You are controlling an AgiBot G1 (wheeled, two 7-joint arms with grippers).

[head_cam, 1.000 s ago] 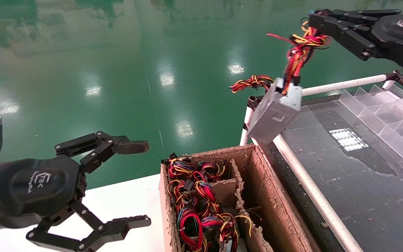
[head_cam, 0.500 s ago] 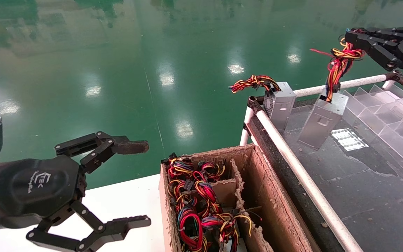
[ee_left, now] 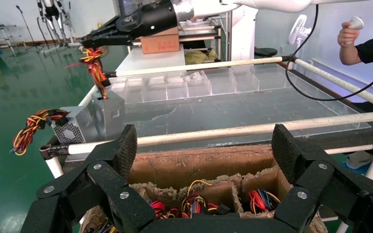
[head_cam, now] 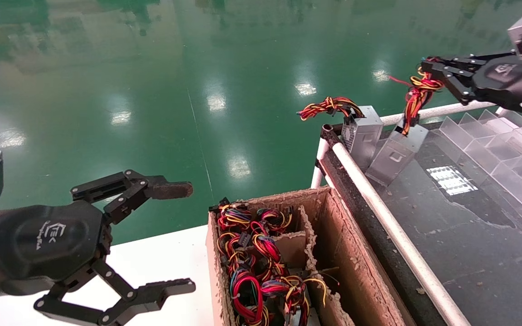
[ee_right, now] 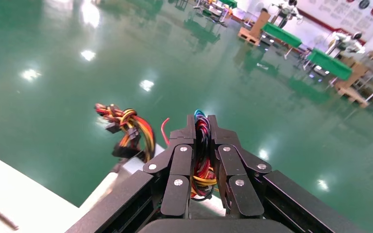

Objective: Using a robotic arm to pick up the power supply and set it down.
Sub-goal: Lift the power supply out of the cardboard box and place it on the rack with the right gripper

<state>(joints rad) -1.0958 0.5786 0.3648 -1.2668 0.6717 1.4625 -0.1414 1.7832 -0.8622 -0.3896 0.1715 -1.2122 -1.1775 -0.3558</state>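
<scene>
The power supply (head_cam: 394, 154) is a plain grey metal box, tilted, with its lower end down at the dark tabletop (head_cam: 460, 235) just inside the white rail. It leans close beside a vented grey box (head_cam: 363, 133). Its red, yellow and black wire bundle (head_cam: 417, 93) rises to my right gripper (head_cam: 426, 67), which is shut on the wires. In the right wrist view the wires (ee_right: 202, 141) sit pinched in that gripper (ee_right: 201, 121). The left wrist view shows the power supply (ee_left: 109, 114) far off. My left gripper (head_cam: 186, 237) hangs open at the lower left, holding nothing.
A worn cardboard box (head_cam: 333, 253) with dividers holds several wired units below the white pipe rail (head_cam: 392, 231). Clear acrylic compartments (head_cam: 505, 149) line the table's far right. A person holding a controller (ee_left: 369, 43) stands beyond the table.
My right gripper carried the hanging power supply from over the rail onto the table side, then lowered it. The box now tilts beside the vented one. The left arm has not moved.
</scene>
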